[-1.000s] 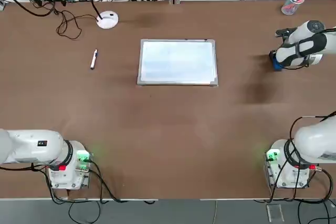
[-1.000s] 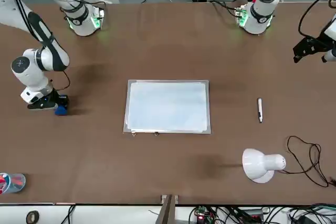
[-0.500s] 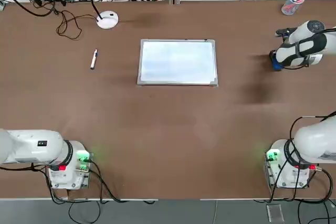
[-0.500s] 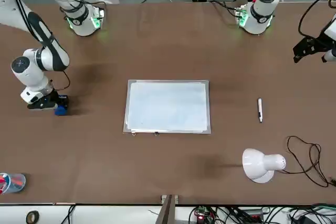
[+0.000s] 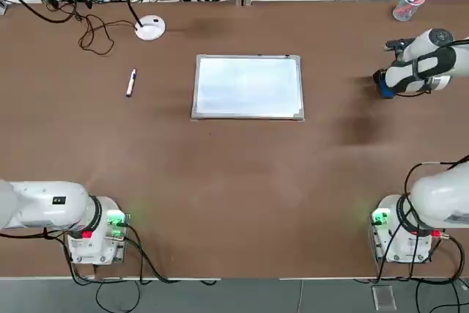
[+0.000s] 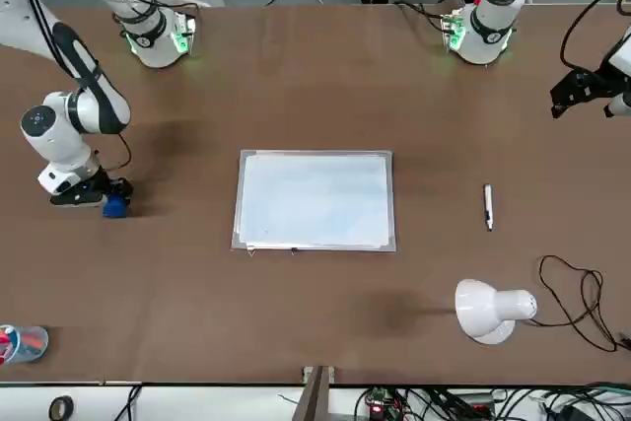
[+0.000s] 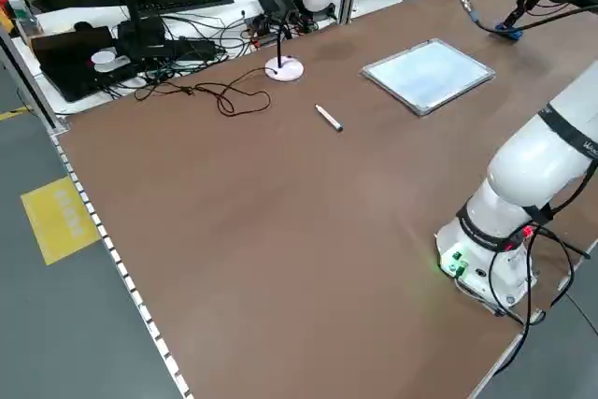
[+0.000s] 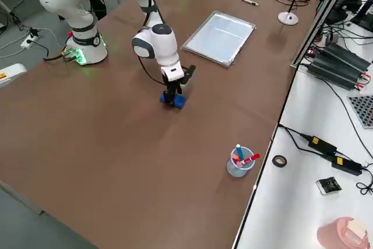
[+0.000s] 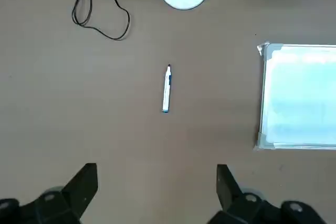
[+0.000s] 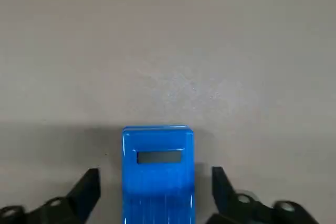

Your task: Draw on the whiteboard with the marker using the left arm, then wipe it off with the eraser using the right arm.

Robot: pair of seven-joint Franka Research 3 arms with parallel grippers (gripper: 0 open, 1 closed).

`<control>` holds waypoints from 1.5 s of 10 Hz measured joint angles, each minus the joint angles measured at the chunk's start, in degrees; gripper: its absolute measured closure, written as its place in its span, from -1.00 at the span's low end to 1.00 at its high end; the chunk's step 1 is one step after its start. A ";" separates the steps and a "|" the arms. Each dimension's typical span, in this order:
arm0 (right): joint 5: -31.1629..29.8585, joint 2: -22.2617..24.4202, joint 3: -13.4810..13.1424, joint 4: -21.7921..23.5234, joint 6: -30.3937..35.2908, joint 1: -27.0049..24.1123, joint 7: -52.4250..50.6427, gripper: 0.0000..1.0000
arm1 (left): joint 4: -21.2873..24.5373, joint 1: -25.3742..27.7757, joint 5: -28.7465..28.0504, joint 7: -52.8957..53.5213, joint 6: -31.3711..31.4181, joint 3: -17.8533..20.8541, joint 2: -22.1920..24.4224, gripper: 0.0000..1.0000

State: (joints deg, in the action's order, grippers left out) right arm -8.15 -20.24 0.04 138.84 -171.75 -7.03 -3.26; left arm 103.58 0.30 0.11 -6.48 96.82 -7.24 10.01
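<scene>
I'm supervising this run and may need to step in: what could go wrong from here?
The black right hand is open around the blue rounded eraser, with space on both sides, so it might nudge or twist the block if it closes off-centre. The slim white marker lies loose on the brown table and could roll if the open black left hand brushes it. The silver-framed whiteboard also lies flat with nothing visibly holding it, so wiping might slide it.

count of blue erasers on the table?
1. The blue eraser sits between the open fingers of the right claw, to the right of the whiteboard. More could be hidden under the arms.
</scene>
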 joint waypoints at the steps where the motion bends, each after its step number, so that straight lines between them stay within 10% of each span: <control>1: 0.00 0.00 0.02 -0.07 -0.02 0.00 1.21 -1.00 | 0.00 0.00 0.00 0.00 0.00 0.00 0.00 -1.00; 4: 0.00 1.63 0.26 -0.90 3.28 0.01 3.25 -1.00 | 0.00 0.00 0.00 0.00 0.02 0.00 0.00 -1.00; 10: 0.51 15.28 1.42 -5.87 29.85 0.79 4.22 -1.00 | -0.06 0.00 0.00 0.01 0.09 0.01 0.00 -1.00; 15: 4.60 20.63 1.66 -20.18 55.05 2.78 4.31 -1.00 | -1.77 0.03 0.00 0.01 0.10 0.09 0.01 -1.00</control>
State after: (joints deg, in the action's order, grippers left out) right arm -3.54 0.39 1.70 118.67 -116.70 -4.25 1.05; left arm 101.80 0.33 0.11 -6.48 96.91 -7.15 10.02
